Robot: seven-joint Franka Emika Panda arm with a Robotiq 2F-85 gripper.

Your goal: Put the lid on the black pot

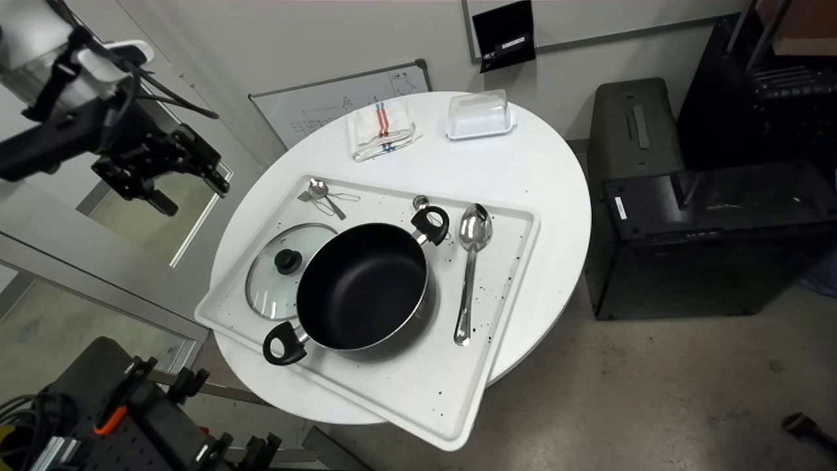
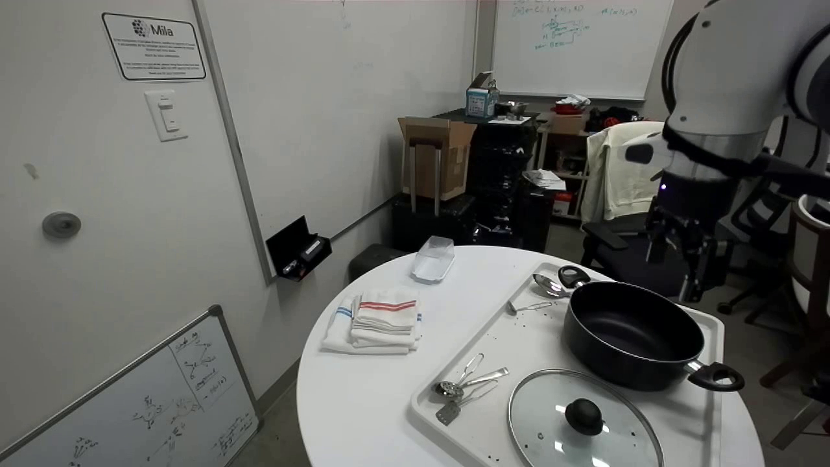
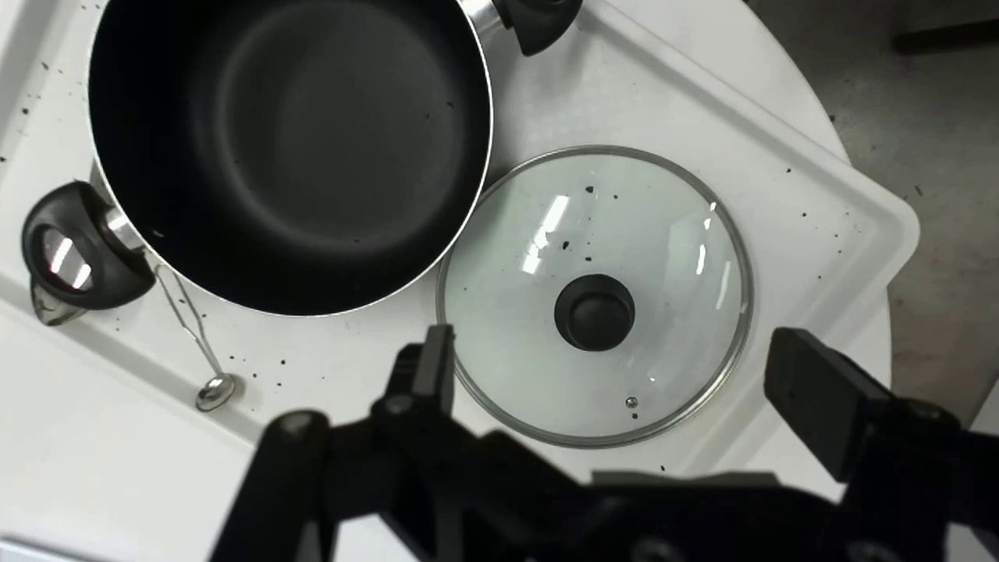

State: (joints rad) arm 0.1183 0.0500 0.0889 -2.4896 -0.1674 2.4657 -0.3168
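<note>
Black knob (image 3: 595, 312) of the glass lid (image 3: 531, 312) lies below, in the wrist view near twelve o'clock from the gripper (image 3: 613, 359), whose fingers (image 3: 815, 390) stand wide apart.

In ext. view: wht tbl (image 1: 451, 163) ctr | tray (image 1: 409, 396) low-ctr (corners overhang) | folded towels (image 1: 382, 131) + lidded dish (image 1: 480, 116) upper-ctr

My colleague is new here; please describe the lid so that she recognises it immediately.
On the round white table lies a pale tray. On that tray, beside the black pot, lies the lid. Among its neighbours there, it alone is clear glass, with a black central knob.
</note>
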